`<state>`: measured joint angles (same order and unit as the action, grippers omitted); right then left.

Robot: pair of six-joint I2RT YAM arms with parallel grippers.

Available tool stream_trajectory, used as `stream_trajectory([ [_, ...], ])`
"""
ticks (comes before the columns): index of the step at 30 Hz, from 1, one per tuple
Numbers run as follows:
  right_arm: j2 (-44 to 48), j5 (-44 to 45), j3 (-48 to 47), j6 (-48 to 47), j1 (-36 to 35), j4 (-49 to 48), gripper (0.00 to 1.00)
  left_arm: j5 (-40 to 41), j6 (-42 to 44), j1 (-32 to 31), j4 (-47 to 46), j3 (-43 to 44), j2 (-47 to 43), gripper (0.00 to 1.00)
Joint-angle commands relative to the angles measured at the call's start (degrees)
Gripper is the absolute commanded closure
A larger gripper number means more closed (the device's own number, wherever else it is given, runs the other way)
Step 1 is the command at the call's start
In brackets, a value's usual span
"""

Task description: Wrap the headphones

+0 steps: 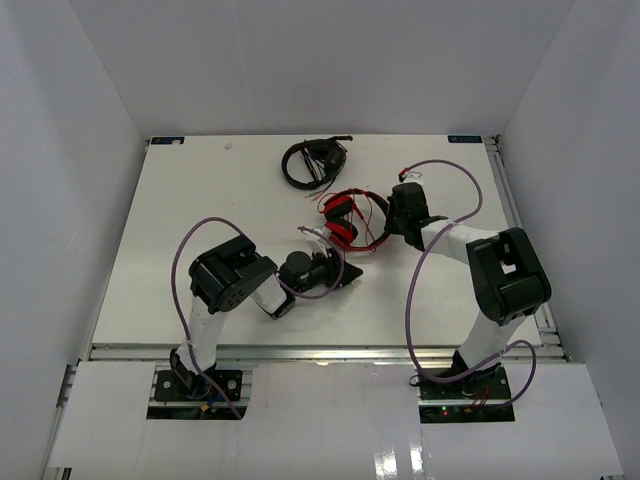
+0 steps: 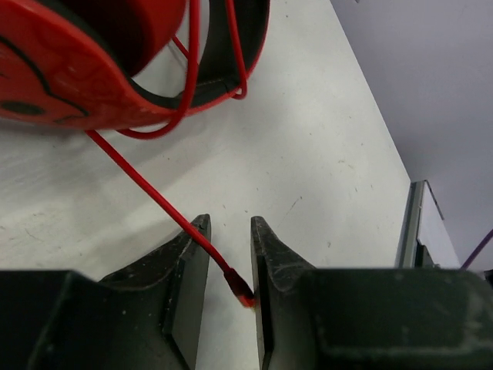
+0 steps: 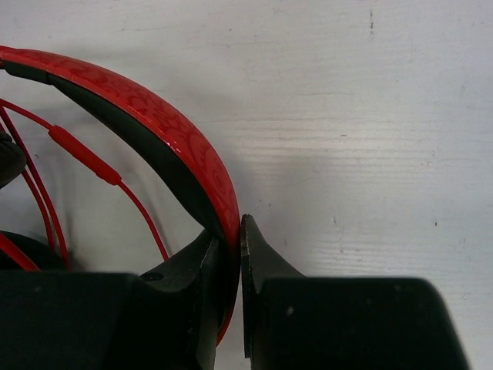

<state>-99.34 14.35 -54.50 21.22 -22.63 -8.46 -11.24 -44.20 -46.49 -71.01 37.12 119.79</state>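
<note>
Status on the wrap: partway, looks like late stage.

- The headphones (image 1: 350,218) lie on the desk (image 1: 200,190) just above centre of the top view, between the two arms. The black headphones (image 1: 312,162) sit apart, further up the frame, and aren't involved.
- The right claw (image 3: 229,231) is closed on the headband (image 3: 154,123). Both jaws are pressed against the red/black band at the bottom centre of the right wrist view, so it acts as the anchor.
- The left claw (image 2: 229,223) has its jaws a small way apart, with a gap much wider than the cable (image 2: 154,196). The cable runs from the earcup (image 2: 69,77) at the upper left down into that gap. The plug end (image 2: 240,289) lies against the right-hand jaw and is not visibly pinched.

Done, as far as I can judge: several turns are on. Red strands loop over the band at the top of the left wrist view. More strands, plus the inline remote (image 3: 85,158), hang inside the band at the left of the right wrist view. The turns look loose rather than snug.

Left to do: the last straight run from the earcup to the plug is lying across the left claw's jaws. It needs gripping, one or so more passes round, then tucking the plug. I can't count the turns from these views.
</note>
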Motion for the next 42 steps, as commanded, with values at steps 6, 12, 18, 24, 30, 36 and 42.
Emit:
stream_trajectory([
  [6,-0.6,2.3,-3.6,-4.0,0.0,-6.6,0.66,-2.2,2.7,-0.6,7.9,-3.0,-11.6,0.45],
  [12,2.3,0.0,-2.3,-8.5,0.6,-7.0,0.18,-1.4,7.6,-0.7,22.0,-6.2,-25.7,0.31],
  [18,8.3,-8.7,-0.6,-12.4,4.6,-4.0,0.1,2.8,14.2,-0.9,41.6,-8.1,-43.6,0.2],
  [24,18.0,-34.6,-0.9,-30.0,8.4,8.5,0.1,5.4,18.8,-0.7,55.6,-7.9,-57.1,0.17],
  [30,38.8,-27.4,6.3,-33.4,8.3,16.4,0.1,8.8,30.6,-0.6,77.9,-2.0,-71.6,0.02],
  [36,55.1,-11.0,13.1,-31.0,8.7,21.3,0.1,8.8,35.2,-0.7,86.1,-5.8,-86.7,0.02],
  [42,60.7,-9.2,16.3,-33.8,12.9,27.2,0.1,9.6,34.5,-0.9,86.0,-6.9,-92.5,0.02],
])
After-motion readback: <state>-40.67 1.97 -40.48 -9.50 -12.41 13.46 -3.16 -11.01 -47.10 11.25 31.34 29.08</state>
